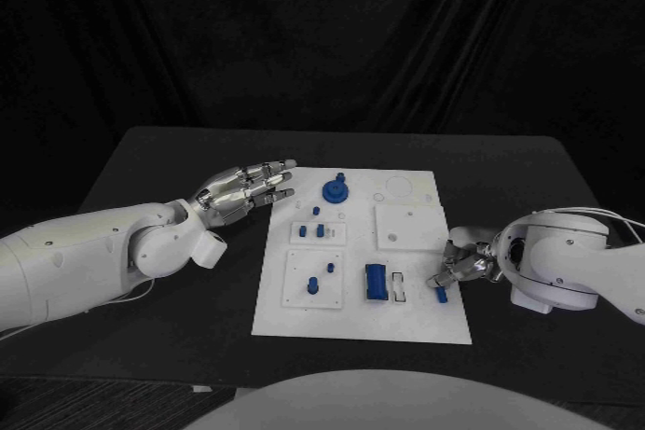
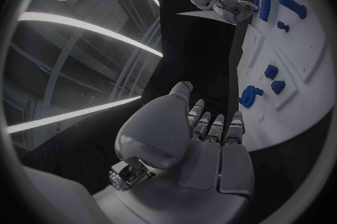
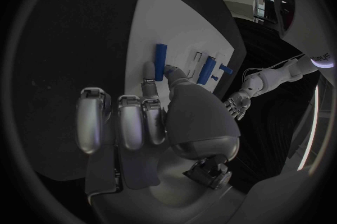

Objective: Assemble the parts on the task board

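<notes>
We count 1 white task board (image 1: 417,318) in the middle of the black table (image 1: 161,159), carrying 7 blue parts: 1 round knobbed piece (image 1: 335,187) near its far edge, 3 small pegs (image 1: 317,229) below that, 2 more pegs (image 1: 317,276) on the near-left plate, and 1 rectangular block (image 1: 377,283) standing beside a white slot. Our right hand (image 1: 461,264) pinches an 8th blue peg (image 1: 441,294) at the board's right edge. Our left hand (image 1: 246,189) hovers left of the board, fingers extended and holding nothing.
</notes>
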Controlling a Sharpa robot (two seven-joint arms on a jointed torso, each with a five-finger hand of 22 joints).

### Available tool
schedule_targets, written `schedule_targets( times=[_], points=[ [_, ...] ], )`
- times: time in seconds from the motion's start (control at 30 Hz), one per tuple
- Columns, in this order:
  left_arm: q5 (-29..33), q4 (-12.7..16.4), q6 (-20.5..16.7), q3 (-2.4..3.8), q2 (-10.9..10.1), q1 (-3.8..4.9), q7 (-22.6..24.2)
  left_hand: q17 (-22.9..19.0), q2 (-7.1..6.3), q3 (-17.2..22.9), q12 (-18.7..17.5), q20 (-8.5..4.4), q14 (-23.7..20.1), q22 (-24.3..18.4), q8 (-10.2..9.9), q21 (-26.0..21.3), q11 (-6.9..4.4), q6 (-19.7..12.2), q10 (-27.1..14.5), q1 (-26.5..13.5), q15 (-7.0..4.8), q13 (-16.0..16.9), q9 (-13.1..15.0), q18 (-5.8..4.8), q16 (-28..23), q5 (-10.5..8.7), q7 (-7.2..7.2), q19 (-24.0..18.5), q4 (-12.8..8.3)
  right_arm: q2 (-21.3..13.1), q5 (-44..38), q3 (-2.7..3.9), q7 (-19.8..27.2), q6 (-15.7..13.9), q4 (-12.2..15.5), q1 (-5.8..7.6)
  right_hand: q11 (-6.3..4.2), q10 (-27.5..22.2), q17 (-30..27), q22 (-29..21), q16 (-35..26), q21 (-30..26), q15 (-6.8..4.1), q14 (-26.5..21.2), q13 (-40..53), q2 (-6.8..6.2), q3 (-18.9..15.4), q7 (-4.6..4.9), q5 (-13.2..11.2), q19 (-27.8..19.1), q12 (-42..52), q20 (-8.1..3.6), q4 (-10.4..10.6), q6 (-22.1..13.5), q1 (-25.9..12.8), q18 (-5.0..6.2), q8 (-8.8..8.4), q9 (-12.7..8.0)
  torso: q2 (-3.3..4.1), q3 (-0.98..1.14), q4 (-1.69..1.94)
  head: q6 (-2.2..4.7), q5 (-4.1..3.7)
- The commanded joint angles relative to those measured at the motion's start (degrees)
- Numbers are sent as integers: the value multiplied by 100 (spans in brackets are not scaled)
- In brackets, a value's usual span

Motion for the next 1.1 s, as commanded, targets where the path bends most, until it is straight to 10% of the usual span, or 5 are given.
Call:
schedule_targets(
  times=[0.03, 1.1],
  points=[
    [5, 1, 79, 4, 8, -11, 60, 4, -7, 36, 27, 49, 1, -5, 26, 33, 37, 18, -3, 38, 21, 7, 3, 62, 28, 30, -1, -8, -10, -18, 560, -32, 47, -347, 69, -49, 40, 605, 348, 1233, -6, -16, 33, 404, 1505, -4, 1428, 2, 12, 254, 14, 41, -1339, 19, -100, 29, 48, -1319, -2, 1, -1, 0, -1],
    [5, -15, 102, 4, 43, -14, 25, 5, -7, 49, 33, 48, 2, -7, 22, 33, 58, 7, 18, 36, 6, 13, 1, 62, 29, 35, 4, -9, -21, 256, 1875, -30, 344, -784, 114, 26, 38, 605, 376, 1238, 16, 7, 49, 412, 1505, 5, 1641, 2, -86, 263, 14, 53, -1274, -43, -453, 25, 45, -1358, 0, -2, 1, 0, -13]
  ],
)
